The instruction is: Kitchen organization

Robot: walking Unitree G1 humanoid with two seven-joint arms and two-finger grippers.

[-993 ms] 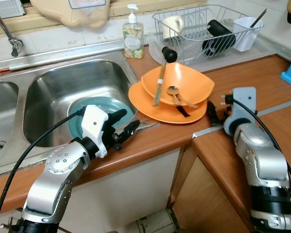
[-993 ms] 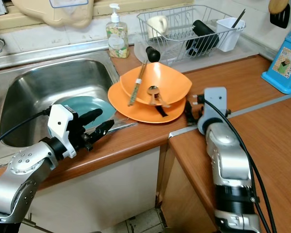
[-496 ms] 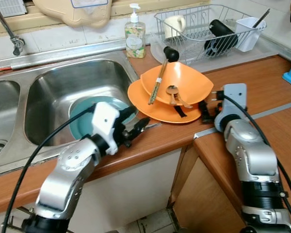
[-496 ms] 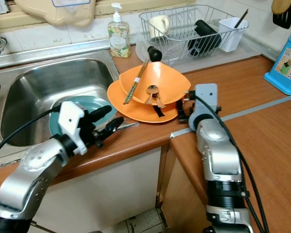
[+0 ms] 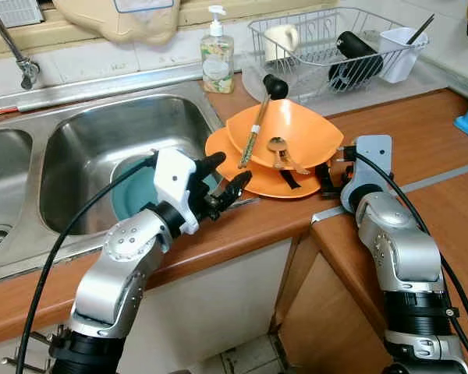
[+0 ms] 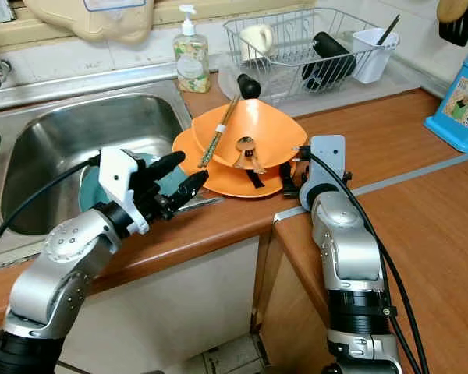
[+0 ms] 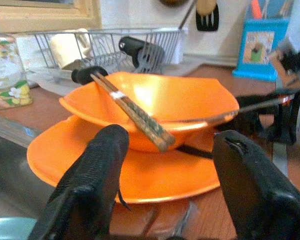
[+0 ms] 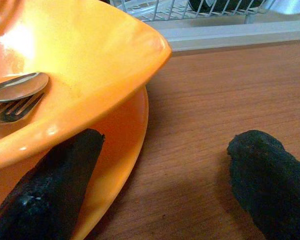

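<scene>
An orange bowl (image 5: 300, 128) sits in an orange plate (image 5: 257, 178) on the wooden counter beside the sink. Chopsticks (image 5: 254, 132) lean across the bowl's left rim, and a spoon (image 5: 278, 146) and a fork lie inside it. My left gripper (image 5: 232, 170) is open at the plate's left edge, well above the counter, its fingers (image 7: 97, 170) pointing at the bowl. My right gripper (image 5: 329, 173) is open at the plate's right rim; one finger (image 8: 55, 185) lies over the plate under the bowl, the other over bare counter. A teal plate (image 5: 134, 196) lies in the sink.
The steel sink (image 5: 101, 132) is at left, with a tap (image 5: 15, 54) behind it. A soap bottle (image 5: 215, 54) and a wire dish rack (image 5: 327, 47) holding cups and a black item line the back. A metal utensil (image 6: 203, 204) lies near the front edge. A blue box (image 6: 459, 93) stands at right.
My left gripper has moved right and up, from the sink's front edge to the orange plate's left side. My right gripper has slid left up to the plate's right rim.
</scene>
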